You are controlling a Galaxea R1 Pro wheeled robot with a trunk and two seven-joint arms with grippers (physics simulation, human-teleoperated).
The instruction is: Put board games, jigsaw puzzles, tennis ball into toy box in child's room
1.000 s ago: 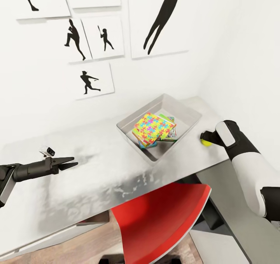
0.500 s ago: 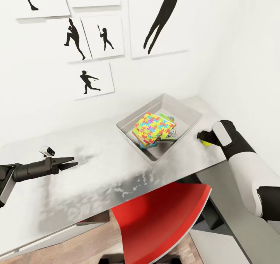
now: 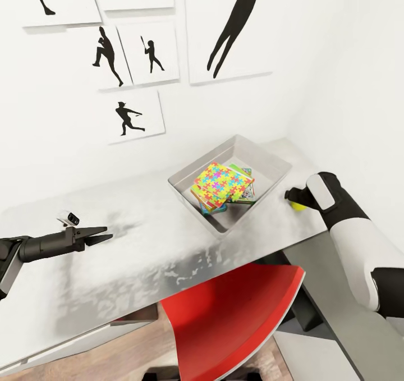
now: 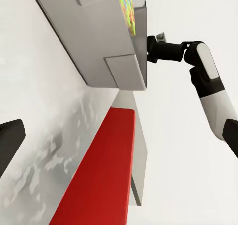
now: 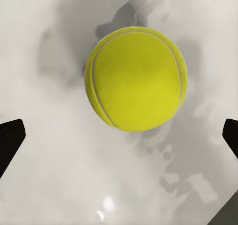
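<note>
Right gripper (image 3: 293, 196) spread wide above the tennis ball (image 3: 297, 204), holding nothing; left gripper (image 3: 105, 236) empty, its black tapered fingers spread wide apart.

The tennis ball (image 5: 135, 78) is a matte yellow-green sphere with a pale curved seam, resting on the glossy, mottled white top of the table (image 3: 146, 246), just beside the toy box (image 3: 185, 193) on the side nearer the right arm. In the right wrist view the two dark fingertips (image 5: 10, 140) stand at opposite sides of the ball, clear of it. The toy box is a light grey rectangular bin with smooth, outward-sloping walls, its long axis running diagonally toward the wall corner. Inside it lies a jigsaw puzzle (image 3: 221, 186), a square sheet of interlocked yellow, green, red, blue and pink pieces, tilted atop flat printed board games (image 3: 245, 188); any lettering there is too small to read. The left gripper hovers over the table, well apart from the toy box.
</note>
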